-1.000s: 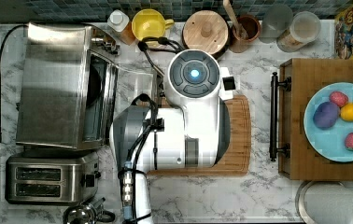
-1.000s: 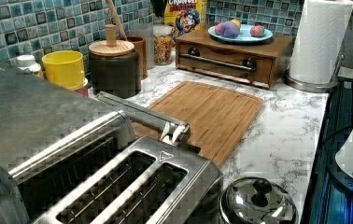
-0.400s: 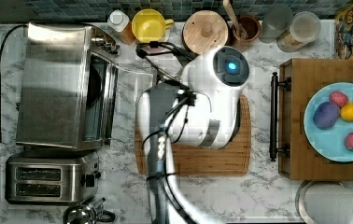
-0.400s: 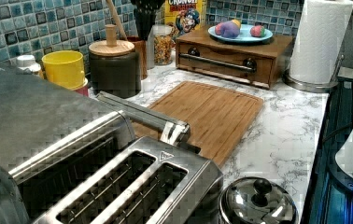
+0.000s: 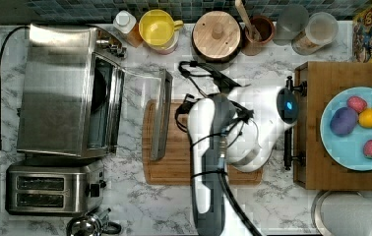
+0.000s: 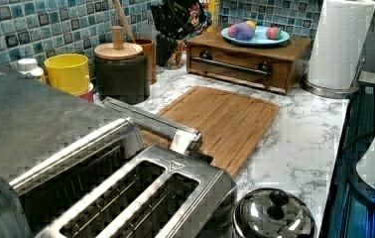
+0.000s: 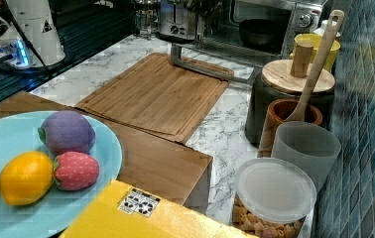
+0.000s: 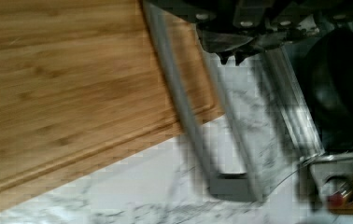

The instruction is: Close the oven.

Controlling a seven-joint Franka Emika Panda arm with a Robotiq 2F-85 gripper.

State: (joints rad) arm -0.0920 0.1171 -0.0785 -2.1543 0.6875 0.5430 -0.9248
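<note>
on the marble counter (image 5: 139,206), left of frame, the oven (image 5: 66,88) stood open; the gripper (image 8: 230,57), fingers nearly together and empty, risked slipping off the door handle (image 5: 160,115).

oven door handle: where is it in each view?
Top view: handle, over the cutting board's left edge.
Left view: centre, beside the board.
Right view: upper centre, at the board's far end.
Wrist view: centre.
Shared landmark: the board.

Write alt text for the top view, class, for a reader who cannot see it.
A white robot arm reaches over a wooden cutting board on a marble counter, beside a steel oven whose glass door lies fully open, its bar handle over the board's edge. A two-slot toaster sits next to the oven.
</note>
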